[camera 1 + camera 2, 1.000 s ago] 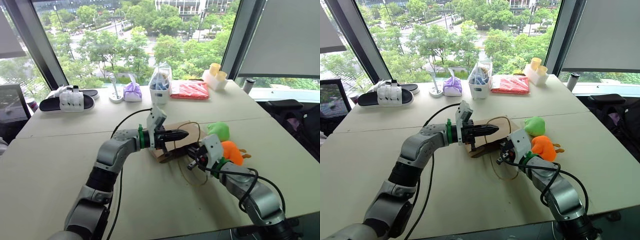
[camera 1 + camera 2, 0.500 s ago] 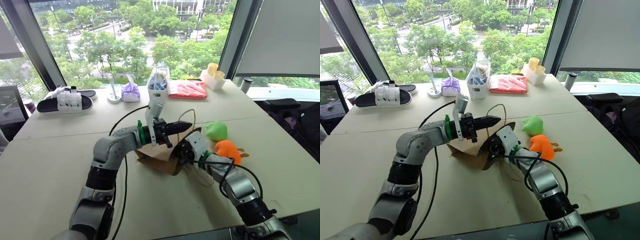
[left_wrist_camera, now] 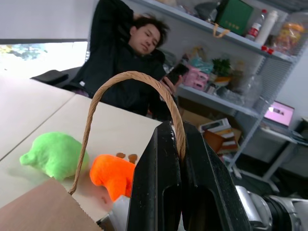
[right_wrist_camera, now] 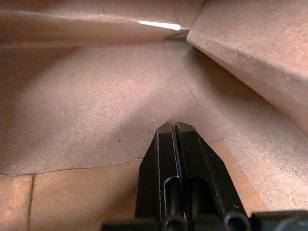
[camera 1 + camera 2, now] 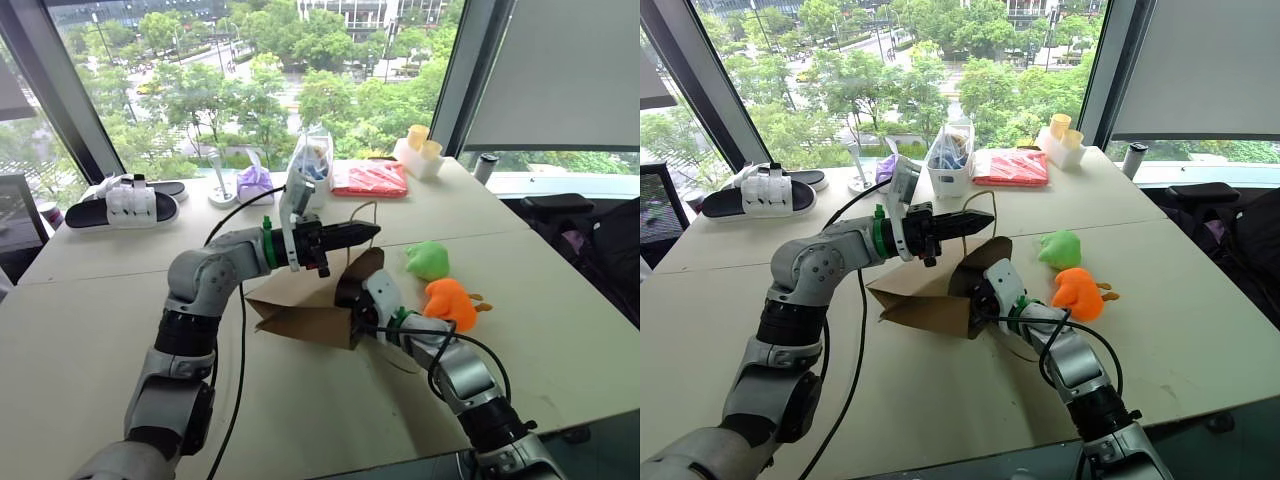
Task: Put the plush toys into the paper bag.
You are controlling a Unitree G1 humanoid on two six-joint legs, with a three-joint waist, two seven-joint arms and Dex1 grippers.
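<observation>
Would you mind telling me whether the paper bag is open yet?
Partly open: the left gripper lifts one handle and the shut right gripper is inside the paper bag.

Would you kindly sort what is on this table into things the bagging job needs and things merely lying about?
Job:
brown kraft paper bag
light green rounded plush toy
bright orange plush toy

Lying about:
black-and-white slippers
purple cloth bundle
red packet
yellow cups

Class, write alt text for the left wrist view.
The left gripper, jaws shut, pinches the paper bag's cord handle. Beyond, the green plush toy and orange plush toy lie on the table; a person sits behind.
</observation>
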